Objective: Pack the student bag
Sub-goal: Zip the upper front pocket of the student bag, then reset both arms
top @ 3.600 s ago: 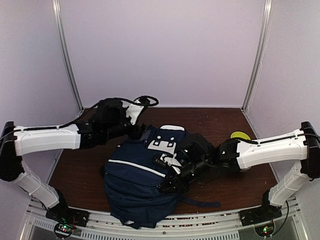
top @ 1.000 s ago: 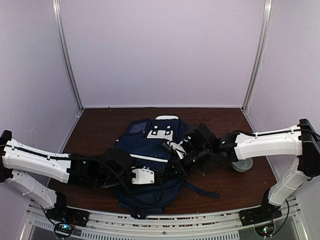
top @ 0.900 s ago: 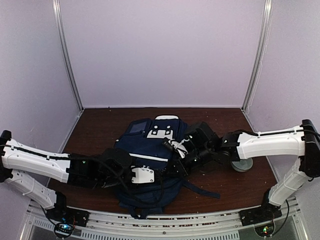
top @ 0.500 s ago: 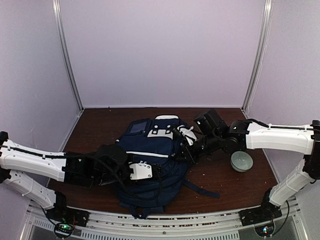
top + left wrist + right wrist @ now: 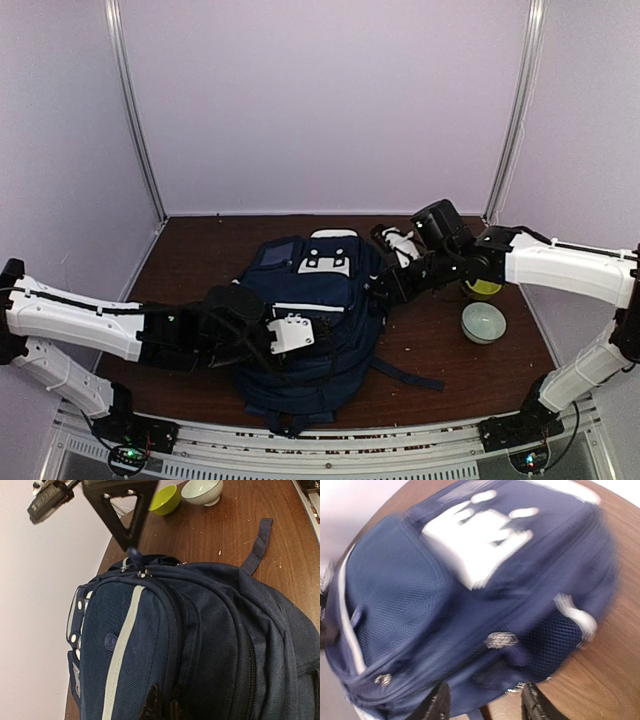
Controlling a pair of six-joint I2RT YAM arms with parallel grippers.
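Since a second ago the right gripper [image 5: 388,283] has drawn back from the middle of the large navy blue fabric backpack with a thin white stripe [image 5: 330,300] to its right-hand upper edge, and that retreat has partly uncovered the lime-green bowl [image 5: 483,289] beside the pale grey ceramic bowl. Its fingers stand well apart in the blurred right wrist view and seem to have hold of nothing, though from the left wrist its dark tip hangs just beside the upright navy zip pull [image 5: 134,556] at the top of the front pocket. Meanwhile the left gripper [image 5: 161,705], which a few seconds ago was out behind the far left of the backpack, now rests on its front panel, nearly closed, apparently pinching a fold of fabric along a seam. The backpack lies flat in the middle of the brown wooden table [image 5: 200,250], front up, a little squarer to the arms than before. To my eye the zips now look closed, so packing is nearly done; the right arm's shift reads as having drawn the zip shut and let go of the pull while the left anchors the fabric.
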